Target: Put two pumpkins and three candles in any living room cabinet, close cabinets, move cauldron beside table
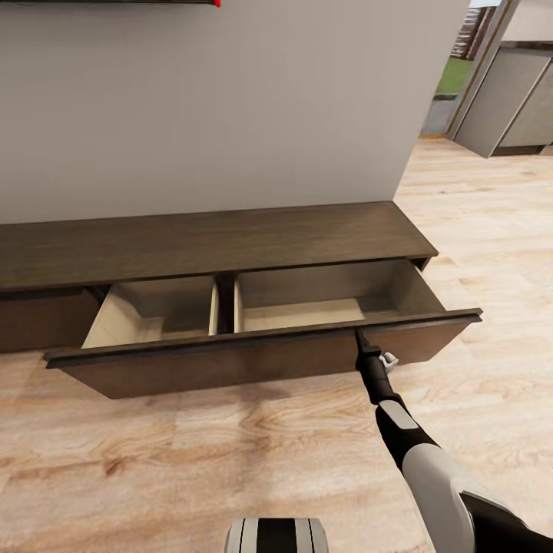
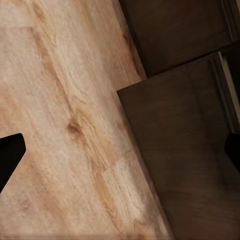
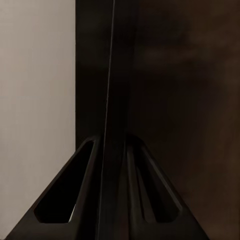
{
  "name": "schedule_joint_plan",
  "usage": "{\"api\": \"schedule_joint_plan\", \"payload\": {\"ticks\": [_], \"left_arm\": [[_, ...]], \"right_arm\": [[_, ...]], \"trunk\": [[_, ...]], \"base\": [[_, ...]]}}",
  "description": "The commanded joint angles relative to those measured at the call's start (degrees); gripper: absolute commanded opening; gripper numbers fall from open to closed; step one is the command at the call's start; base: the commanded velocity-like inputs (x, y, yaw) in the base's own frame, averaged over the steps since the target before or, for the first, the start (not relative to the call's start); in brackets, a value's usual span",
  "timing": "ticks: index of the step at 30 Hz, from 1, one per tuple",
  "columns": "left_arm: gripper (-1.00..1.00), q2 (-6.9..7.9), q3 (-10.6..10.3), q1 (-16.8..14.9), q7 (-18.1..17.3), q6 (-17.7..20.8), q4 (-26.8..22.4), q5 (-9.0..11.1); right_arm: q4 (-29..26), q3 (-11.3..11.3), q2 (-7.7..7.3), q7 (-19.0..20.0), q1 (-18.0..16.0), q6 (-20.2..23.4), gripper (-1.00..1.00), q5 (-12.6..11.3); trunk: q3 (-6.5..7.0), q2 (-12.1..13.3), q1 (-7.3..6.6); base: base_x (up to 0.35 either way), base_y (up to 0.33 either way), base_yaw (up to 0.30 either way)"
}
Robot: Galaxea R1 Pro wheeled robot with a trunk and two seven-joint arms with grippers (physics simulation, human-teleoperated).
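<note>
- Right gripper reaches the top edge of the pulled-out drawer front, toward that front's right end.
- From the right wrist camera we see its two dark fingers standing on either side of the thin edge of the drawer front, close against it. The jaws look closed on that edge.
- Our right arm stretches forward and a little leftward from the lower right of the head view, with a black wrist and a white forearm shell.
- Our left gripper's dark fingertips show at opposite edges of the left wrist picture, well apart, so we read it as open, with nothing between them.
- That camera looks down on the pale wooden floor and the dark brown face of the cabinet.
- We see the cabinet as a long, low, dark brown unit set against a plain grey wall.
- Its wide drawer is pulled out toward us and has pale beige insides.
- A divider splits the drawer into a left compartment and a right compartment.
- We see nothing lying in the visible part of either compartment.
- At the far left, another drawer front sits flush and shut.
- Light wood flooring lies between us and the cabinet.
- A grey unit stands far off at the upper right.
</note>
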Motion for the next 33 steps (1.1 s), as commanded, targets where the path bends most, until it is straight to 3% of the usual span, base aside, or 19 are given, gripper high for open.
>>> {"api": "schedule_joint_plan", "payload": {"ticks": [1,20,21,33], "left_arm": [[1.0,-0.01,0.1,0.0,-0.1,0.2,0.0,0.1],[1.0,0.02,0.1,0.0,-0.1,0.2,0.1,0.1],[1.0,0.01,0.1,0.0,-0.1,0.2,0.1,0.1],[1.0,-0.02,0.1,0.0,-0.1,0.2,0.1,0.2]], "right_arm": [[0.1,-0.8,-0.01,-2.1,0.0,0.5,-1.0,-0.9],[0.1,-0.8,0.04,-2.1,0.0,0.5,-1.0,-0.9],[0.1,-0.8,0.05,-2.1,0.0,0.5,1.0,-0.9],[0.1,-0.8,0.03,-2.1,0.0,0.5,1.0,-0.9]], "trunk": [[-0.05,0.0,0.0],[-0.05,0.0,0.0],[-0.05,0.0,0.0],[-0.05,0.0,0.0]], "base": [[-0.007,-0.005,0.0],[-0.082,-0.001,0.0],[-0.02,0.0,0.0],[-0.003,0.0,0.0]]}}
